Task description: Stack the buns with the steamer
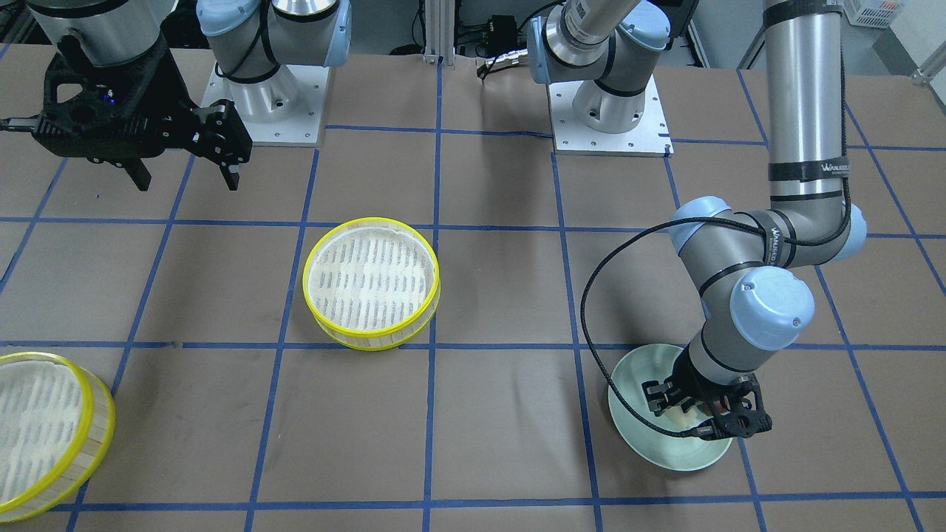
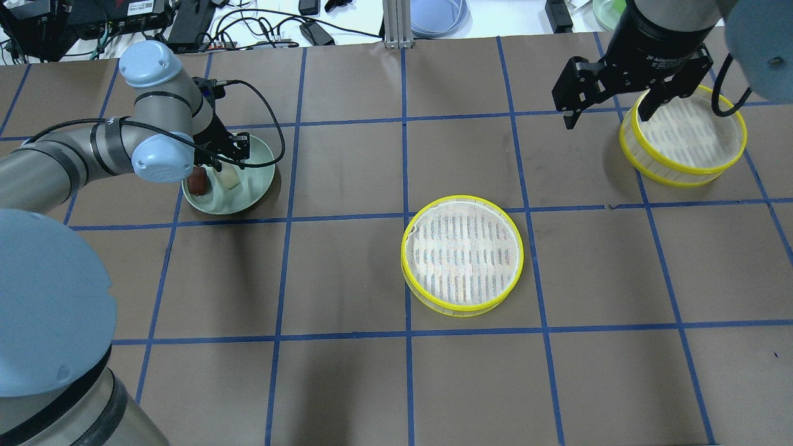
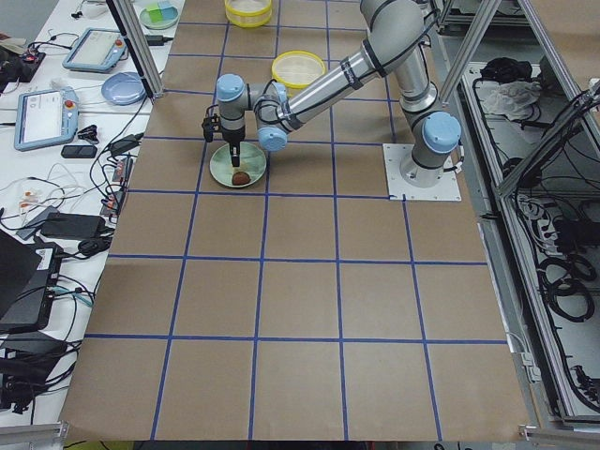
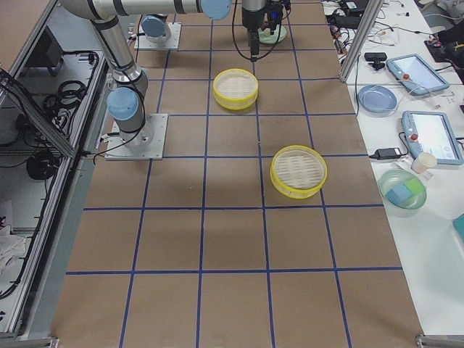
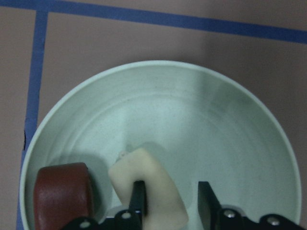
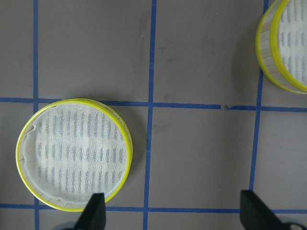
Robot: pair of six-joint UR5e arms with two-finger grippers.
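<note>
The pale green plate holds a cream-white bun and a dark reddish-brown bun side by side. My left gripper is low in the plate. Its fingers straddle the right part of the cream bun, and a gap remains at the right finger. The brown bun lies just beside it. My right gripper is wide open and empty. It hangs above the table between two yellow-rimmed steamers, one in the middle and one at the far right.
In the front-facing view the left gripper covers the buns in the plate. The middle steamer and the second steamer both stand open, lined with white cloth. Blue tape lines grid the brown table.
</note>
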